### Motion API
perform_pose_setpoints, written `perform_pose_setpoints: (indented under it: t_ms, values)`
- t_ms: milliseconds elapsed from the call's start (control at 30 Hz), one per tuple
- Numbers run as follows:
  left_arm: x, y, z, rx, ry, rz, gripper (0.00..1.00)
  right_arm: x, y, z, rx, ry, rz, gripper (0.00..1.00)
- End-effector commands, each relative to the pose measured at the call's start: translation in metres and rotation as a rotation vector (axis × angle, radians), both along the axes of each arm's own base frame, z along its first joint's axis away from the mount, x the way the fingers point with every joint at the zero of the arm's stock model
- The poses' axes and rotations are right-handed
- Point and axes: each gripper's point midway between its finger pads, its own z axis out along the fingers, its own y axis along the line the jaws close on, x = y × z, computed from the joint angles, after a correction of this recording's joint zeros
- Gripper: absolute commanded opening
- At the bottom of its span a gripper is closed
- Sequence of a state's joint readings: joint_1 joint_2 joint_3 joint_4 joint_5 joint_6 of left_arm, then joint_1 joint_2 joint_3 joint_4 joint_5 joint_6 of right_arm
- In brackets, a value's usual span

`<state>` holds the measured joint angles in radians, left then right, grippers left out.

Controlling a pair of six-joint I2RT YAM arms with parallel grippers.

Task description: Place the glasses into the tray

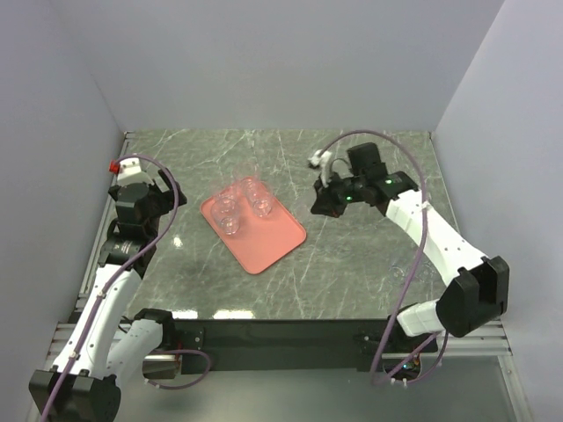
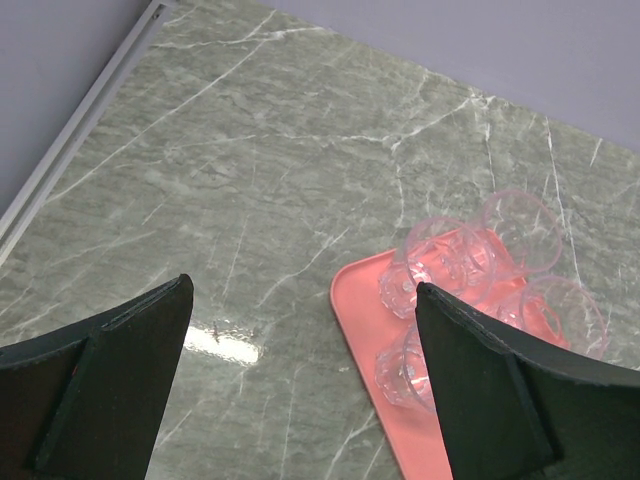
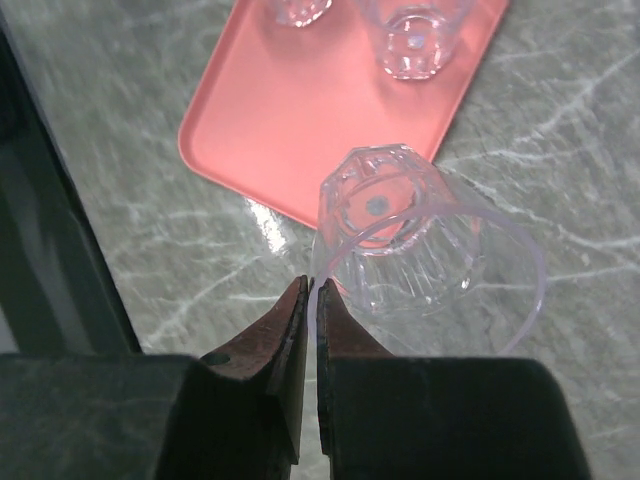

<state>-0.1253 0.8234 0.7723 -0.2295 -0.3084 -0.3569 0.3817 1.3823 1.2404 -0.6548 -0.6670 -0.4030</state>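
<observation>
**Right jaws pinch a glass by its rim beside the tray**

The right jaws are closed to a thin slit. Their brown pads (image 3: 335, 325) clamp the wall of a clear glass (image 3: 420, 230) just at its rim, which runs into the slit between them. The mouth of the glass faces the wrist camera and its thick, faceted base points away, so its axis runs from the jaws toward the desk (image 3: 560, 160). The base does not touch the desk. The glass is round and colourless, with cut facets low on its sides.

It is held up just beside the tray (image 1: 264, 248), off the right-hand long edge. The tray is flat, smooth and salmon-pink, a rounded rectangle with a low rim. It lies slantwise, its long axis running from far left to near right.

Four other glasses (image 1: 261, 207) stand close together in the tray's far end.

The left jaws are spread wide and hold nothing, above the desk to the left of the tray.

The desk is glossy grey-green stone with white veins
</observation>
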Motion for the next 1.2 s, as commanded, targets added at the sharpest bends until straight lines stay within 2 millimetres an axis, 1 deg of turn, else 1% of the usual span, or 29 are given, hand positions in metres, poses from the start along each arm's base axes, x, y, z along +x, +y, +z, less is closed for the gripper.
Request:
perform_pose_setpoints:
  t_ms: [0, 33, 100, 133, 167, 200, 233, 267, 300, 333, 367, 400, 433, 467, 500, 533, 600, 667, 700, 767, 800, 833, 900, 967, 1000, 1033, 1167]
  values:
    - [-0.001, 0.008, 0.015, 0.001, -0.059, 0.041, 0.99, 0.007, 0.015, 0.013, -0.120, -0.176, 0.073, 0.00]
    - [-0.003, 0.012, 0.016, 0.002, -0.065, 0.063, 0.99, 0.001, 0.030, 0.008, -0.145, -0.187, 0.127, 0.00]
    - [-0.006, 0.016, 0.020, 0.000, -0.081, 0.088, 0.99, -0.001, 0.038, 0.001, -0.186, -0.190, 0.145, 0.00]
    - [-0.008, 0.020, 0.021, 0.003, -0.088, 0.111, 0.99, -0.006, 0.052, -0.005, -0.201, -0.185, 0.181, 0.00]
    - [-0.009, 0.022, 0.022, 0.003, -0.093, 0.123, 0.99, -0.007, 0.057, -0.009, -0.215, -0.183, 0.191, 0.00]
    - [-0.012, 0.024, 0.027, 0.000, -0.112, 0.130, 0.99, -0.005, 0.061, -0.020, -0.254, -0.175, 0.196, 0.00]
    - [-0.013, 0.025, 0.027, 0.003, -0.117, 0.139, 0.99, -0.003, 0.068, -0.018, -0.263, -0.187, 0.201, 0.00]
    - [-0.015, 0.028, 0.030, 0.001, -0.129, 0.151, 0.99, -0.009, 0.078, -0.021, -0.280, -0.192, 0.225, 0.00]
    - [-0.017, 0.029, 0.033, 0.002, -0.141, 0.155, 0.99, -0.009, 0.084, -0.024, -0.294, -0.197, 0.232, 0.00]
    - [-0.018, 0.030, 0.033, 0.002, -0.144, 0.160, 0.99, -0.004, 0.089, -0.029, -0.324, -0.202, 0.227, 0.00]
    - [-0.019, 0.031, 0.034, 0.003, -0.150, 0.164, 0.99, -0.009, 0.097, -0.031, -0.331, -0.202, 0.242, 0.00]
    - [-0.019, 0.030, 0.035, 0.002, -0.156, 0.163, 0.99, -0.008, 0.102, -0.040, -0.354, -0.186, 0.250, 0.00]
    - [-0.019, 0.030, 0.034, 0.004, -0.153, 0.162, 1.00, -0.004, 0.107, -0.037, -0.360, -0.199, 0.241, 0.00]
    - [-0.019, 0.031, 0.035, 0.003, -0.156, 0.163, 0.99, -0.006, 0.113, -0.039, -0.367, -0.198, 0.248, 0.00]
    - [-0.019, 0.030, 0.035, 0.002, -0.156, 0.161, 0.99, -0.005, 0.117, -0.047, -0.384, -0.185, 0.255, 0.00]
    - [-0.019, 0.030, 0.035, 0.003, -0.153, 0.161, 1.00, -0.002, 0.121, -0.043, -0.381, -0.194, 0.251, 0.00]
    - [-0.019, 0.030, 0.034, 0.005, -0.152, 0.161, 0.99, -0.005, 0.132, -0.049, -0.393, -0.189, 0.271, 0.00]
    - [-0.019, 0.030, 0.036, 0.002, -0.159, 0.161, 0.99, -0.005, 0.137, -0.052, -0.409, -0.193, 0.273, 0.00]
    - [-0.020, 0.031, 0.037, 0.002, -0.160, 0.164, 0.99, -0.008, 0.143, -0.060, -0.424, -0.185, 0.287, 0.00]
    - [-0.021, 0.032, 0.037, 0.003, -0.162, 0.169, 0.99, -0.006, 0.148, -0.060, -0.425, -0.184, 0.282, 0.00]
    - [-0.022, 0.032, 0.039, 0.003, -0.170, 0.170, 0.99, -0.006, 0.150, -0.066, -0.433, -0.172, 0.287, 0.00]
    - [-0.023, 0.033, 0.039, 0.002, -0.172, 0.173, 0.99, -0.005, 0.153, -0.065, -0.431, -0.173, 0.287, 0.00]
    - [-0.024, 0.033, 0.041, 0.001, -0.183, 0.175, 0.99, -0.003, 0.156, -0.071, -0.441, -0.162, 0.289, 0.00]
    - [-0.025, 0.034, 0.042, 0.000, -0.188, 0.180, 0.99, -0.002, 0.161, -0.071, -0.440, -0.166, 0.294, 0.01]
    - [-0.025, 0.034, 0.043, -0.001, -0.189, 0.180, 0.99, -0.001, 0.163, -0.074, -0.444, -0.163, 0.293, 0.01]
    - [-0.025, 0.034, 0.043, -0.001, -0.189, 0.180, 0.99, 0.001, 0.165, -0.072, -0.443, -0.167, 0.289, 0.01]
    - [-0.026, 0.034, 0.043, -0.002, -0.192, 0.178, 0.99, 0.004, 0.169, -0.078, -0.460, -0.165, 0.286, 0.03]
